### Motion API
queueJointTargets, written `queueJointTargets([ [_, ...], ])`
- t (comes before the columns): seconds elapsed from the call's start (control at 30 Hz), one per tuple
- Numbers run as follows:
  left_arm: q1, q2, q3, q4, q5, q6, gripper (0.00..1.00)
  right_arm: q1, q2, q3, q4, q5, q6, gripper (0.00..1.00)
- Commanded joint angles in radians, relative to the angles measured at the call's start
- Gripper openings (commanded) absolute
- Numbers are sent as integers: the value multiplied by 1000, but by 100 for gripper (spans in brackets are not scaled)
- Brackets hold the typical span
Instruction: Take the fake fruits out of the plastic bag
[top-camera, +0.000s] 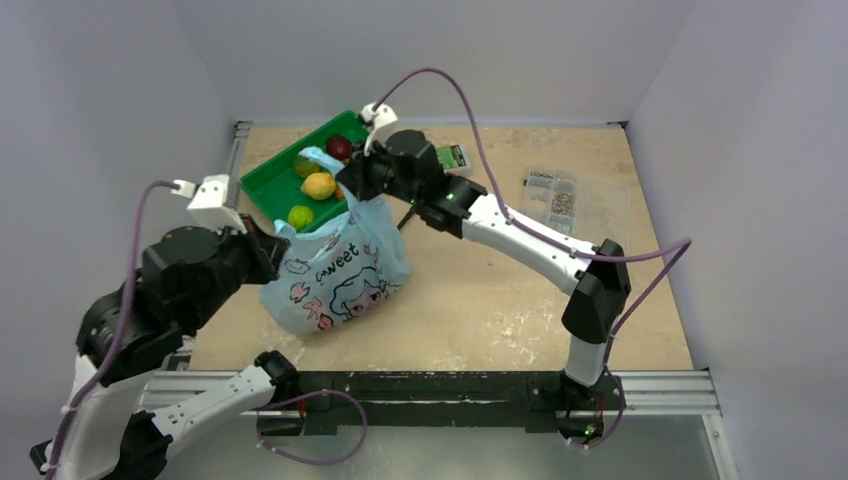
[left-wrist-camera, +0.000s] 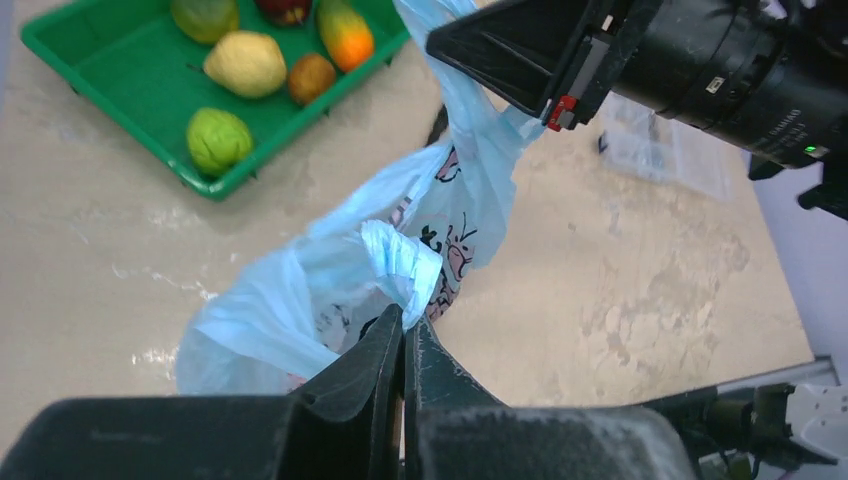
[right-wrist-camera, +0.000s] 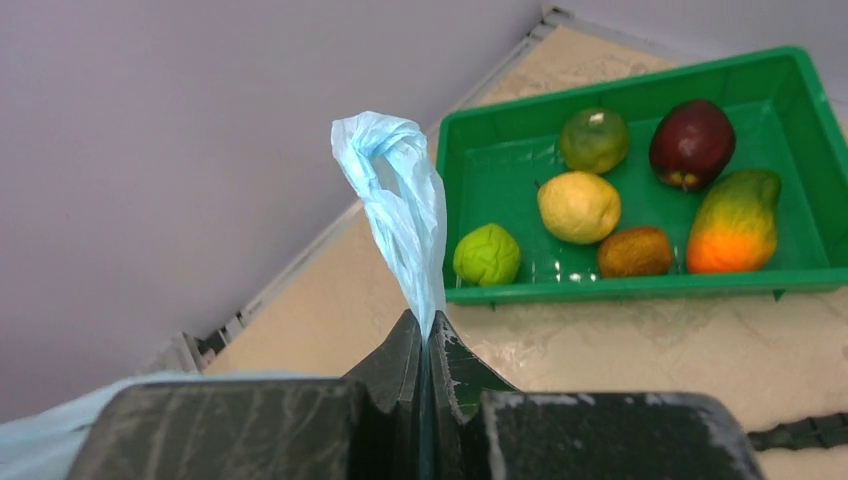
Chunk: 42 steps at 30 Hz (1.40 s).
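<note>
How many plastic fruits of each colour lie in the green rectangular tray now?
Green round plastic fruits: 2
Yellow plastic lemon: 1
Dark red plastic apple: 1
Brown plastic kiwi: 1
Orange-and-green plastic mango: 1
Total in the green rectangular plastic tray: 6

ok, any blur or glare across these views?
Top external: evenly lit, sharp, faint shadow beside the plastic bag. Left wrist: left gripper blurred close up, table sheen. Right wrist: right gripper blurred, green tray sharp with small glints.
</note>
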Motion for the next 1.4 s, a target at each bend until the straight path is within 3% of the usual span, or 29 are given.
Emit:
queueJointTargets([
  [0.0, 18, 1, 201, -96, -59, 101, 0, -77, -63, 89, 95, -284, 79, 0],
  [0.17, 18, -62, 224, -169, -1, 212, 0, -120, -124, -60, 341, -460, 54, 0],
  [0.33, 17, -163, 238, -287, -254, 72, 0, -190, -35, -11, 486, -712, 147, 0],
  [0.4, 16, -190, 255, -340, -285, 28, 0, -206, -12, 19, 516, -785, 187, 0],
  [0.6, -19, -355, 155, -230, -162, 14, 0, -217, -64, -131, 552, -800, 176, 0],
  [0.7, -46, -461, -23, -102, -24, -73, 0, -217, -81, -197, 462, -754, 100, 0],
  [0.8, -48, -528, -173, -10, 89, -135, 0, -217, -97, -202, 267, -631, 55, 4],
  [0.97, -48, -552, -193, -47, 67, -198, 0, -217, -152, -177, -52, -362, -7, 14],
  [1.07, -47, -532, -173, -71, 62, -210, 0, -202, -176, -116, -241, -184, -68, 28],
  [1.27, -48, -474, -172, -76, 74, -218, 0, -51, -235, -42, -374, 221, -150, 85],
  [1.37, -47, -461, -175, -57, 78, -218, 0, 48, -252, -16, -380, 441, -122, 98],
])
